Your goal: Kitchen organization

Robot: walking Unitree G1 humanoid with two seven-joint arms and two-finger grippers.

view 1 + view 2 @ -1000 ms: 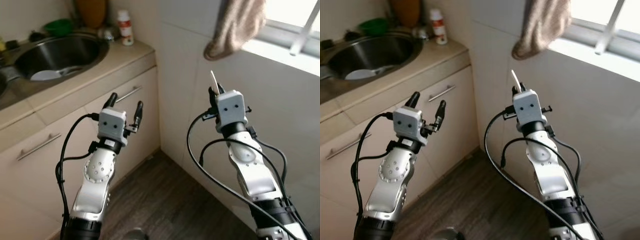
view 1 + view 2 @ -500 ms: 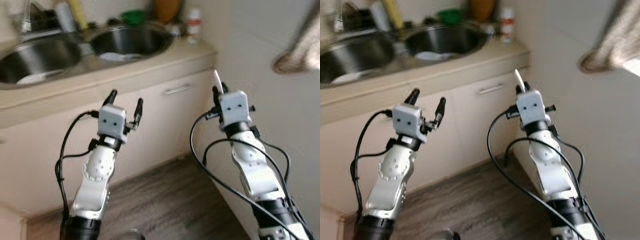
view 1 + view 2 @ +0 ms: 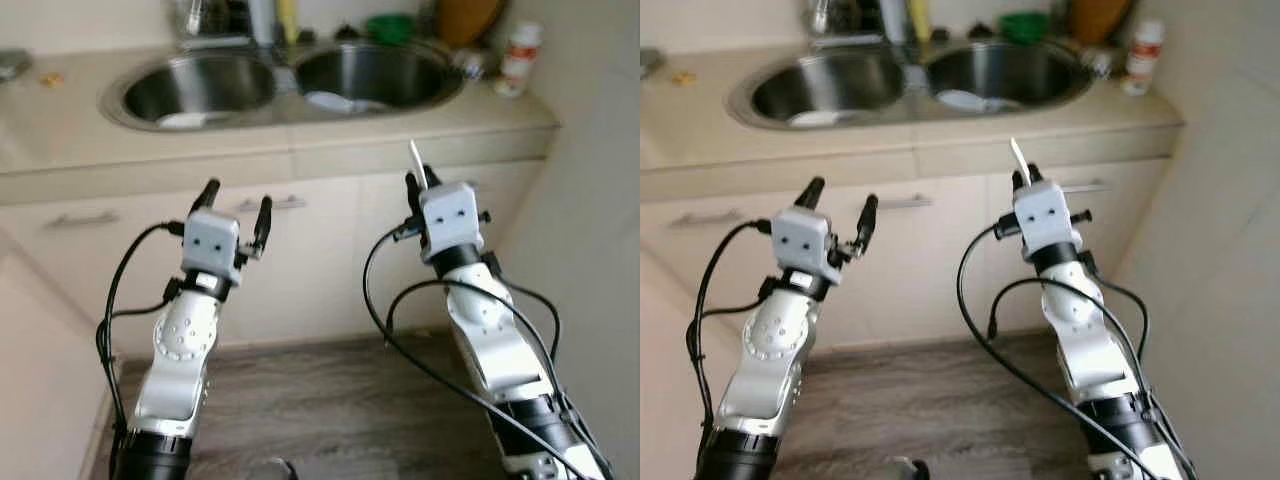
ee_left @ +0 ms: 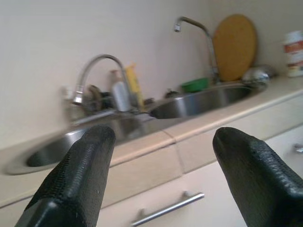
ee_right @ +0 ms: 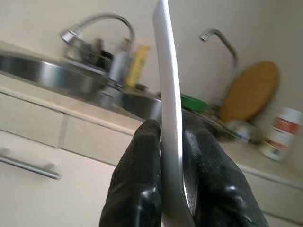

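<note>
My right gripper (image 3: 414,186) is raised in front of the cabinet doors and is shut on a thin, flat silver utensil (image 3: 417,161) that stands upright between its fingers (image 5: 141,161); the utensil's (image 5: 166,71) far end is in view above the fingertips. My left gripper (image 3: 238,198) is held up at the same height, open, with nothing between its fingers (image 4: 90,156). Ahead is a beige counter (image 3: 60,150) with a steel double sink (image 3: 282,98). A white dish (image 3: 185,120) lies in the left basin and another white piece (image 3: 335,101) in the right one.
Behind the sink stand two taps (image 4: 94,64), bottles, a green bowl (image 3: 391,25) and a round wooden board (image 4: 235,47). A white bottle with a red label (image 3: 514,60) stands at the counter's right end. Cabinet handles (image 3: 285,203) face me. A wall (image 3: 600,220) closes the right side; wood floor (image 3: 330,400) lies below.
The whole view has swung left: the counter and both basins now face me, and the window and hanging towel have left the picture. Both grippers keep their pose and state.
</note>
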